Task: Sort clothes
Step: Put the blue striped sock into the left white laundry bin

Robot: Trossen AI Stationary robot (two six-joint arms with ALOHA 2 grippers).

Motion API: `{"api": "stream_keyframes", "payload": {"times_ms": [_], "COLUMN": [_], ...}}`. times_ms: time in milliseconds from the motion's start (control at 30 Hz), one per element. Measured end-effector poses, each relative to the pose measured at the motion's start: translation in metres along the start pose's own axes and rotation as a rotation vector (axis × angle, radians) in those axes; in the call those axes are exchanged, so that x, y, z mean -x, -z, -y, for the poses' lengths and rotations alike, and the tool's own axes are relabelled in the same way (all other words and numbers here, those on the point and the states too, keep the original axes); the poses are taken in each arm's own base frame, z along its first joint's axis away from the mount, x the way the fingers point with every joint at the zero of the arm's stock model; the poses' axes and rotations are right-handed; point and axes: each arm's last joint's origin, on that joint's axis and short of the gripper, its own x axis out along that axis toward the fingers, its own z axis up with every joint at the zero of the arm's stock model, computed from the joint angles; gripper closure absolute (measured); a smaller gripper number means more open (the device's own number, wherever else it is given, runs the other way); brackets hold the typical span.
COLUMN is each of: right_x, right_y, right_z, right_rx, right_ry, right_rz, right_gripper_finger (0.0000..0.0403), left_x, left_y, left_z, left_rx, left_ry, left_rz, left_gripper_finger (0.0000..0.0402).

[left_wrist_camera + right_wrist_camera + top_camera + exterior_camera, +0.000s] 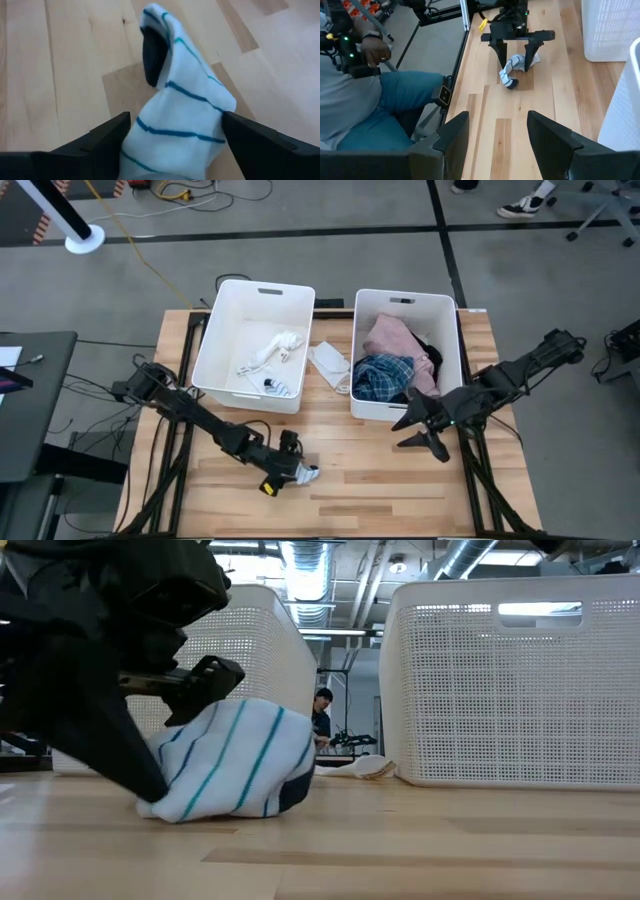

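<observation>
The left arm reaches low across the wooden table (380, 470), its left gripper (300, 474) spread open around a white sock with teal stripes and a dark toe (180, 115) lying between the fingers on the wood. The right gripper (420, 432) hovers open beside the right-hand white plastic tub (455, 350), well apart from the sock.

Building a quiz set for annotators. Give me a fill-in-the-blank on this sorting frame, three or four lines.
1. The left tool straddles a white sock with ____ stripes lying on the table.
2. The pink and blue plaid clothes lie in the ____ tub in the high view.
3. The right tool hovers over the table with its fingers ____.
4. One white garment lies ____ the two tubs.

Missing words: blue; right; open; between
</observation>
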Motion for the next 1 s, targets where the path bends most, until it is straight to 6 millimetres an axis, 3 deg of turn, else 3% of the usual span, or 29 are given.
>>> {"api": "stream_keyframes", "payload": {"times_ms": [233,633,1000], "right_x": [-0.013,-0.019,-0.018], "right_y": [0.002,0.004,0.007], "right_z": [-0.001,-0.002,-0.008], "right_rx": [0.004,-0.026,-0.024], "right_ry": [0.021,0.024,-0.001], "right_rz": [-0.037,-0.056,-0.066], "right_gripper_finger": [0.0186,0.0186,0.0186], "left_x": [0.000,0.001,0.003], "left_y": [0.000,0.002,-0.003], "left_z": [0.000,0.004,0.006], "left_rx": [-0.005,-0.056,-0.072], "left_ry": [0.003,0.024,0.041], "left_rz": [-0.003,-0.021,-0.006], "left_gripper_finger": [0.0180,0.0384,0.0398]}}
